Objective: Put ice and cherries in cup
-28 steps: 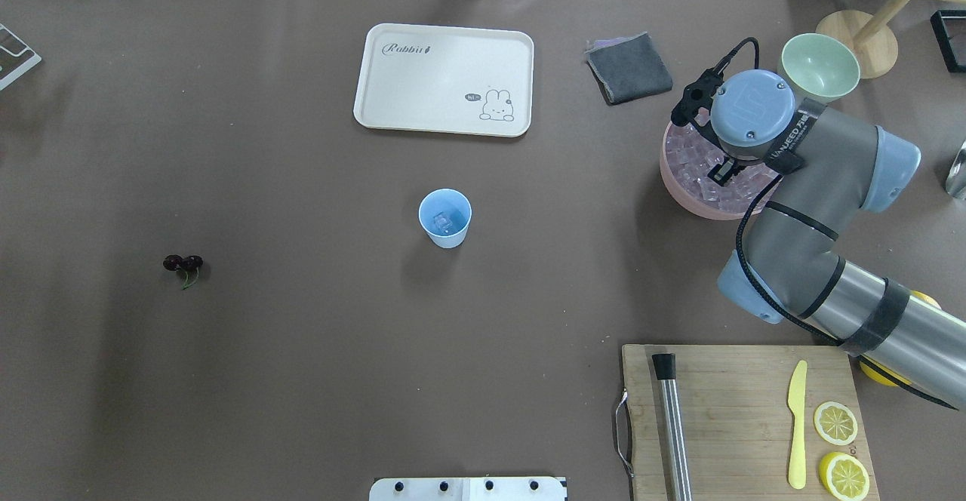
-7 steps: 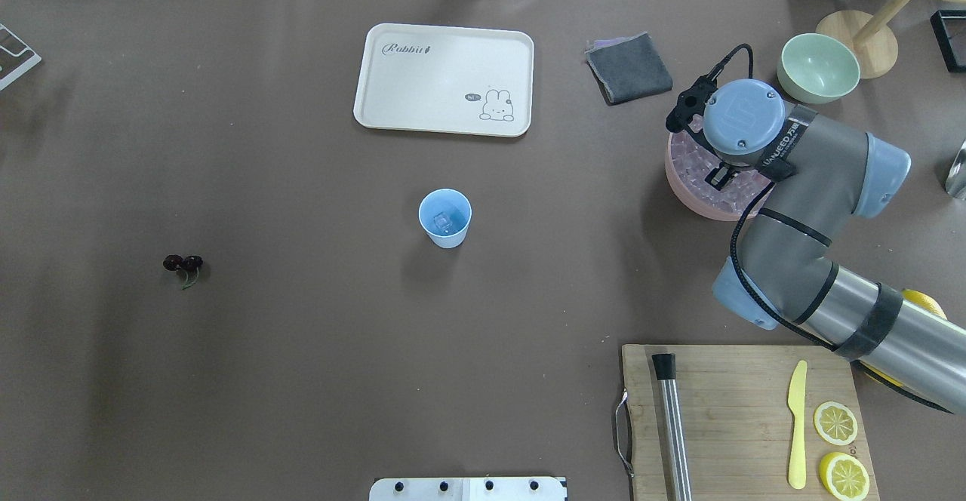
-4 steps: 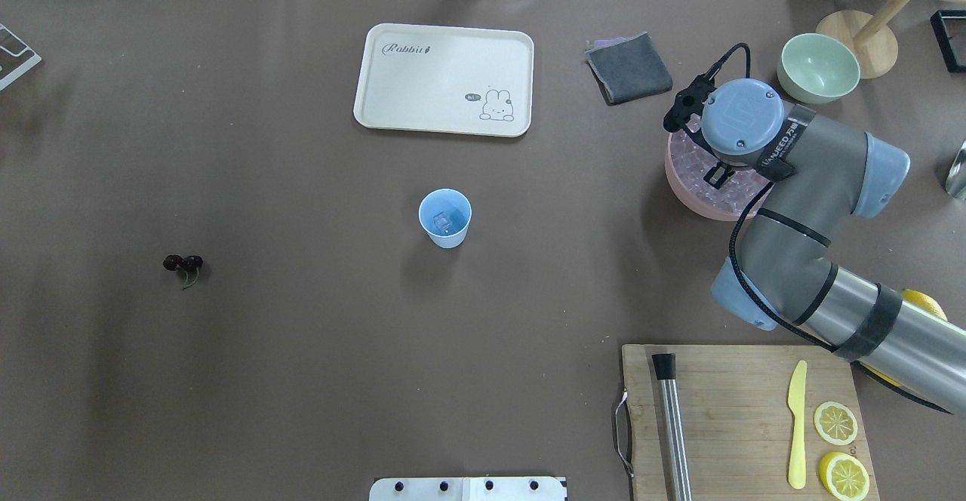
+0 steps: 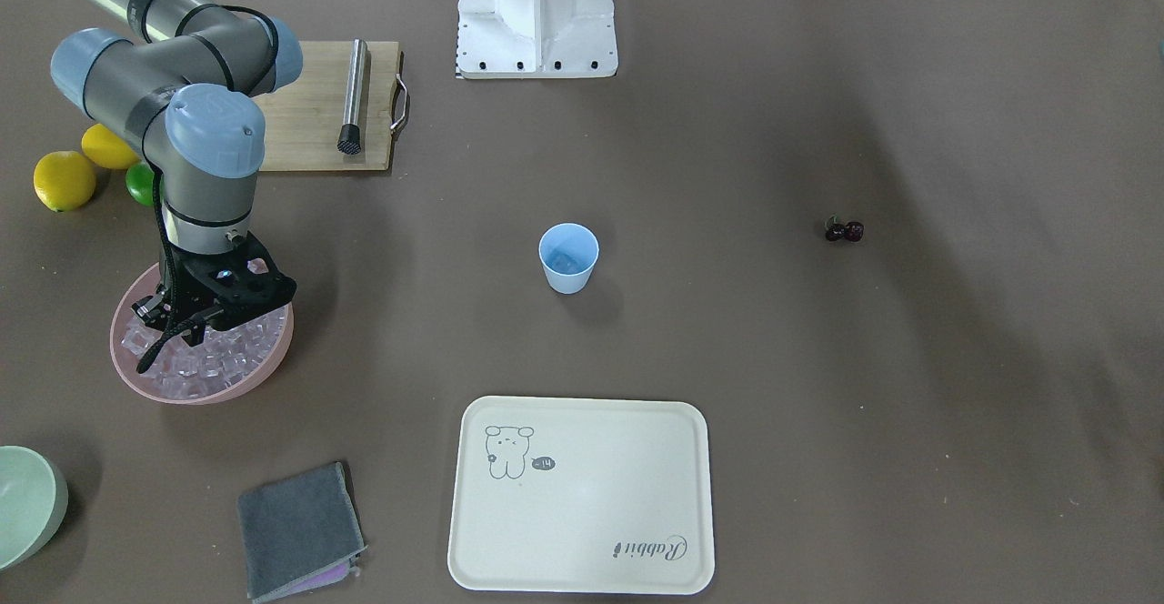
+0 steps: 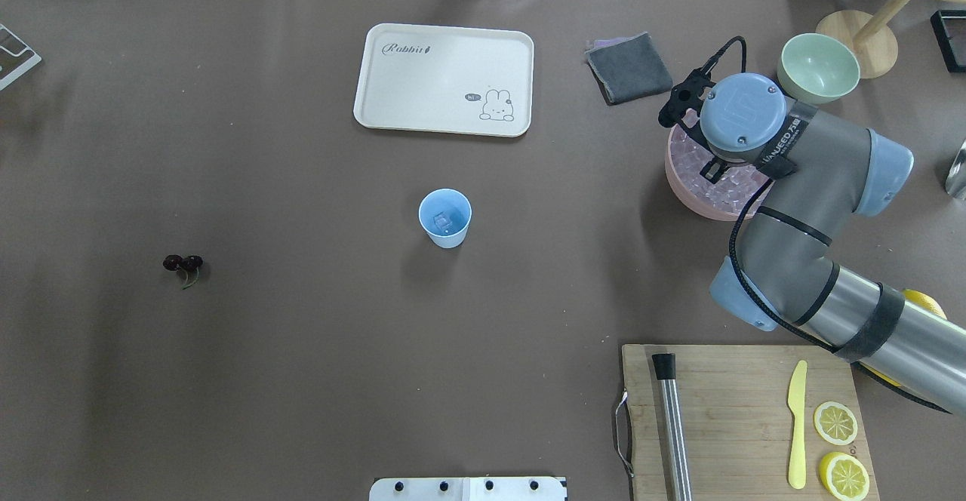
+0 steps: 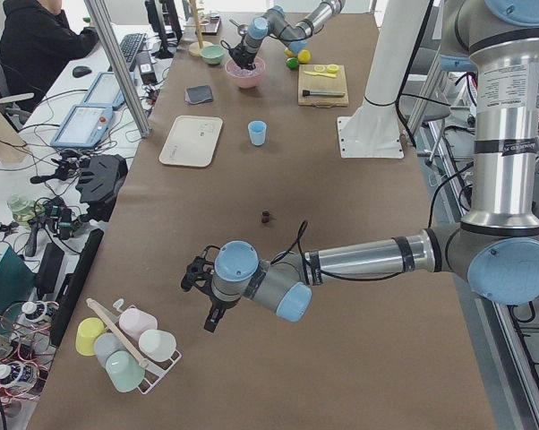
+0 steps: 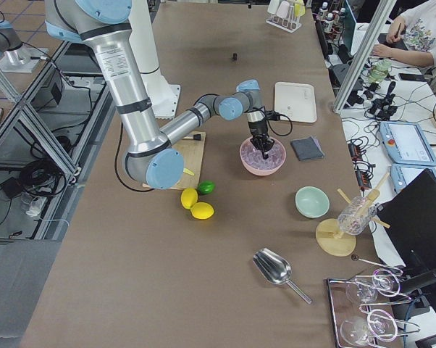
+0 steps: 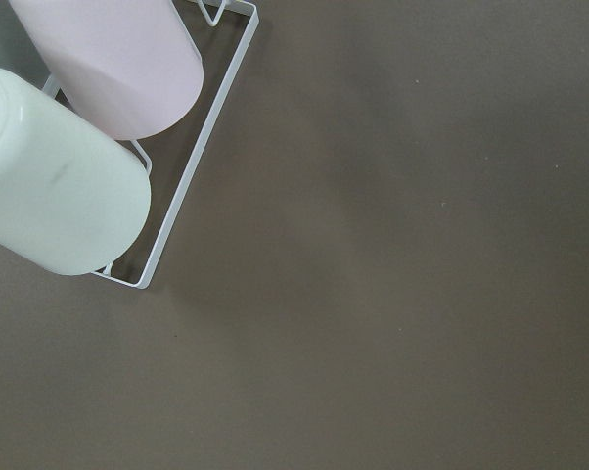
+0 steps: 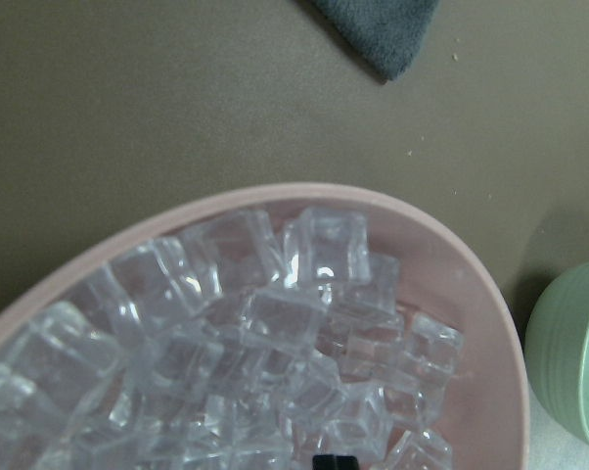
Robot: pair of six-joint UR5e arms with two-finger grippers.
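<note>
The light-blue cup [image 5: 444, 218] stands mid-table with one ice cube [image 5: 442, 221] inside; it also shows in the front view [image 4: 568, 258]. The cherries [image 5: 183, 262] lie far left on the table. The pink bowl [image 5: 683, 192] holds several ice cubes [image 9: 275, 323]. My right gripper [image 5: 713, 173] hangs just over the ice in the bowl [image 4: 123, 363]; its fingertips [image 9: 334, 460] show close together, with no ice cube between them. My left gripper [image 6: 211, 315] hovers at the table's far left end, near the cup rack; I cannot tell if it is open or shut.
A cream tray [image 5: 444, 78] lies behind the cup. A grey cloth [image 5: 629, 67] and a pale green bowl [image 5: 819, 67] flank the pink bowl. A cutting board [image 5: 739, 410] with a muddler, knife and lemon slices is front right. A cup rack [image 8: 192, 171] sits under the left wrist.
My right wrist dipped into the pink bowl, then rose slightly and shifted a little toward the far left. The cup, cherries and left arm have not moved.
</note>
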